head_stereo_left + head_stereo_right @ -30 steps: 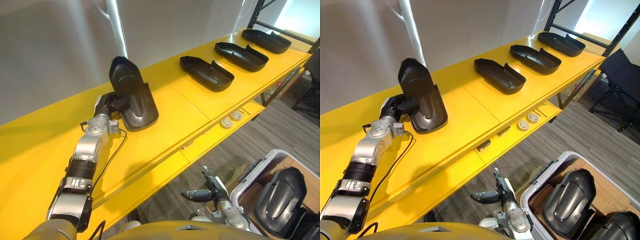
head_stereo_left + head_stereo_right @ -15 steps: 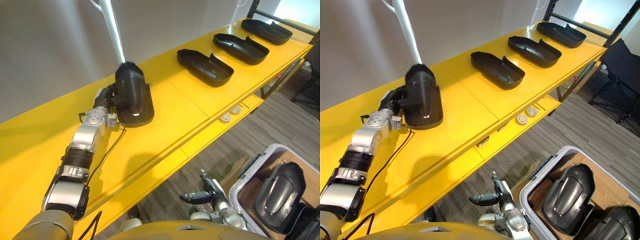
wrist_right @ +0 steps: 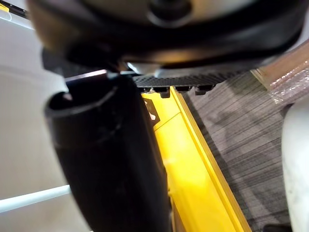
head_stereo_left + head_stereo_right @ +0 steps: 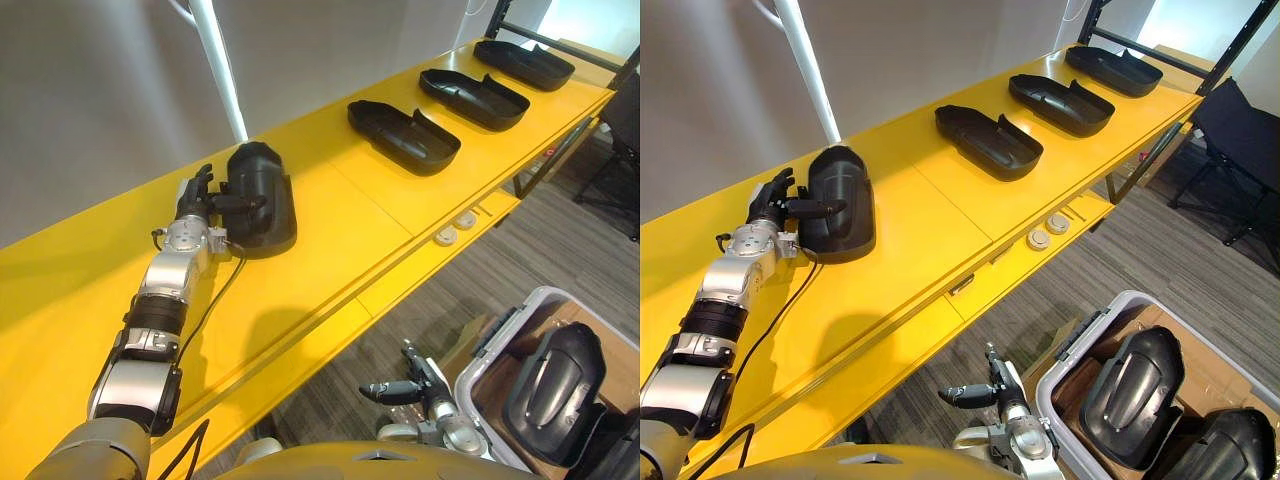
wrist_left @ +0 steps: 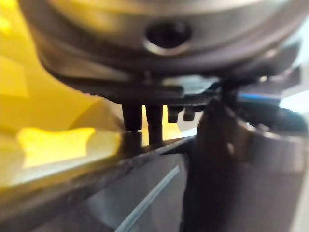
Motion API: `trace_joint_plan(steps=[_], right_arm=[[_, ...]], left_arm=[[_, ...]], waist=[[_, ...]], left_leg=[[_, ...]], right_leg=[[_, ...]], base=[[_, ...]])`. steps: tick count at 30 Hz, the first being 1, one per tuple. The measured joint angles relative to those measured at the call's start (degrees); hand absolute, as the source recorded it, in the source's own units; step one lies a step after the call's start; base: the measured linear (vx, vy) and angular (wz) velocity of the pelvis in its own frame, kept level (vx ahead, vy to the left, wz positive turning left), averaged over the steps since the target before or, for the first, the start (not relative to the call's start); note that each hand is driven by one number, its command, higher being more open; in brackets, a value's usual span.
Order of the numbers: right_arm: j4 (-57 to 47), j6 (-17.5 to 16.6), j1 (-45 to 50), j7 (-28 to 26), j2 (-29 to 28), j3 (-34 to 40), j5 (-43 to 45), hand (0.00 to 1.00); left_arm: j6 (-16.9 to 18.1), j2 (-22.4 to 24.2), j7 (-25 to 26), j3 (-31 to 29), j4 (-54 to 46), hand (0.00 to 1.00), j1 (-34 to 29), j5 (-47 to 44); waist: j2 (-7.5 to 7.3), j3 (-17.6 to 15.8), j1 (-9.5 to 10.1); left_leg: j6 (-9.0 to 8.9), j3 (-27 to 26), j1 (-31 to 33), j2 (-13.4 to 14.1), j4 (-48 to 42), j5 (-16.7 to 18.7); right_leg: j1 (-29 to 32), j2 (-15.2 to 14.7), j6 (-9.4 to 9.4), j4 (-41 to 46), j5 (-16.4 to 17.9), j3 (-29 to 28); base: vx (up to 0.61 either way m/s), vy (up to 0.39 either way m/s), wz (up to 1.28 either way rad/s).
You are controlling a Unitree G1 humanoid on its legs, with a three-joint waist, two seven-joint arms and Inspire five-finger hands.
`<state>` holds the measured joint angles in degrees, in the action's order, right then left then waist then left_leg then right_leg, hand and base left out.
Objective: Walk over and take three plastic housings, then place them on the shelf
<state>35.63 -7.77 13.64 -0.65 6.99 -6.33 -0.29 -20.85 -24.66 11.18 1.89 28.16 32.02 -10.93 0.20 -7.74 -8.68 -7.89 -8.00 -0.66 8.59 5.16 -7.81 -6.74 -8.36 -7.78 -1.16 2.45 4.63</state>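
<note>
**Before the white pole: a housing lying hollow side up under an open left robot hand**

Just in front of the foot of the white pole (image 4: 222, 75), a black plastic housing (image 4: 262, 195) lies on the glossy yellow shelf (image 4: 330, 250). Its hollow side is up and its smooth, rounded back faces down. Its long axis runs roughly across the shelf's depth, with the narrow, domed end toward the pole and the broader, flatter end toward the shelf's front edge.

The left robot hand (image 4: 192, 203) stands on the left side of this housing. Its fingers are straight and spread upward, and its thumb is stretched flat across the shell's top, touching it without gripping.

Farther along the shelf from the pole, a second housing (image 4: 402, 137), a third housing (image 4: 475, 98) and a fourth housing (image 4: 525, 64) lie well apart in a row. Each is hollow side up like a shallow trough.

Well below and away from the pole, the right robot hand (image 4: 400, 390) hangs over the grey ribbed floor (image 4: 560, 240) with relaxed fingers, holding nothing. It is near a pale bin (image 4: 495, 345) holding another dark shell (image 4: 555, 392).
</note>
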Motion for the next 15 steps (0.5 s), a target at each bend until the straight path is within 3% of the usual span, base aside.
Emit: trace_joint_plan(steps=[5, 11, 15], right_arm=[[0.62, 0.01, -0.28, 0.82, -0.03, 0.04, 1.32, 1.00], [2.94, -0.04, -1.27, 2.18, -0.05, 0.53, 3.09, 1.00], [3.68, -0.15, -1.52, 2.54, -0.27, 1.32, 4.11, 1.00]], left_arm=[[2.50, -0.01, 1.41, -0.05, 1.45, 1.00, 0.11, 2.35], [4.64, -0.35, 1.06, 0.02, 1.51, 1.00, -0.04, -4.63], [7.52, -0.19, 3.92, 0.59, 1.03, 1.00, -1.03, -5.08]], waist=[[0.00, 0.00, -0.36], [0.09, -0.03, 0.37], [0.20, -0.10, 0.45]], left_leg=[[-0.08, -0.07, -0.01, 0.01, 0.00, 0.12], [-0.08, -0.11, -0.12, 0.01, 0.00, 0.12], [-0.06, -0.11, -0.20, 0.00, 0.00, 0.09]], right_leg=[[-0.30, 0.01, 0.15, -0.01, 0.09, 0.00], [-0.42, 0.01, 0.16, 0.01, 0.10, 0.01], [-0.46, 0.00, 0.16, 0.08, 0.10, 0.01]], base=[[0.00, 0.000, 0.00], [0.00, 0.000, 0.00], [0.00, 0.000, 0.00]])
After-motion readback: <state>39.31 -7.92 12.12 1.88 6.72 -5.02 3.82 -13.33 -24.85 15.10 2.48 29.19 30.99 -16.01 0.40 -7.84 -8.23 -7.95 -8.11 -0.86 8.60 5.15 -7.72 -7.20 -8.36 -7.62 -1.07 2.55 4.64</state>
